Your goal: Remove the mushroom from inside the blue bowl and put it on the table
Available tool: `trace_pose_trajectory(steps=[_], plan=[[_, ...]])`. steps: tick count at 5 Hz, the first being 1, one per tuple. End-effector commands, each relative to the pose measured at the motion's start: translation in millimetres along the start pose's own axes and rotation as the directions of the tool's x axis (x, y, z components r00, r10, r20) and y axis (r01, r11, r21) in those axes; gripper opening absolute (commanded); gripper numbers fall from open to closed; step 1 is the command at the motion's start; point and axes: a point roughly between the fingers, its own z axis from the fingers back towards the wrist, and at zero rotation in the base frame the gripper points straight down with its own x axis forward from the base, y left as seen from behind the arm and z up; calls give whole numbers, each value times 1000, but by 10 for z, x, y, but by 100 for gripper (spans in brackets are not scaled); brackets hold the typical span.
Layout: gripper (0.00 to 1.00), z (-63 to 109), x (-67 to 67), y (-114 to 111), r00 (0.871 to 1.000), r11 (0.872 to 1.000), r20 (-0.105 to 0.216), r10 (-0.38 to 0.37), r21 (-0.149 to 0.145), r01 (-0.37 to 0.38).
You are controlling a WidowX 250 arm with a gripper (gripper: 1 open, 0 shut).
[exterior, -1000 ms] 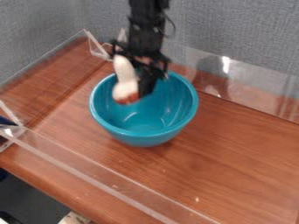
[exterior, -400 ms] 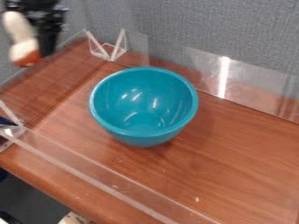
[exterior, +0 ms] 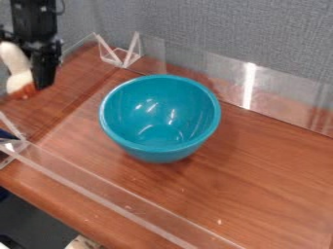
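The blue bowl (exterior: 160, 119) stands in the middle of the table (exterior: 267, 180) with nothing inside it. My black gripper (exterior: 39, 78) hangs at the far left of the view, well clear of the bowl and pointing down over the table's left end. It is shut on the mushroom (exterior: 15, 66), whose white stem runs up along the left side of the fingers, with the tan cap at the bottom, close above the wood. Whether the cap touches the table cannot be told.
Clear acrylic panels (exterior: 260, 86) edge the table at the back and along the front (exterior: 104, 195). A small clear folded stand (exterior: 124, 49) sits at the back left near the gripper.
The gripper has carried the mushroom up out of the bowl and leftward to the table's left end, then a little lower. The bowl now holds nothing.
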Motion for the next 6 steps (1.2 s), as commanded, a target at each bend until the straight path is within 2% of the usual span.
trace_pose_trajectory(steps=[1,2,6], plan=[[0,-19,34,72,1000,1000,20,15,16,-15],[100,-95,72,60,1000,1000,14,17,8,-17],[100,-304,197,-44,1000,1000,20,-21,6,21]])
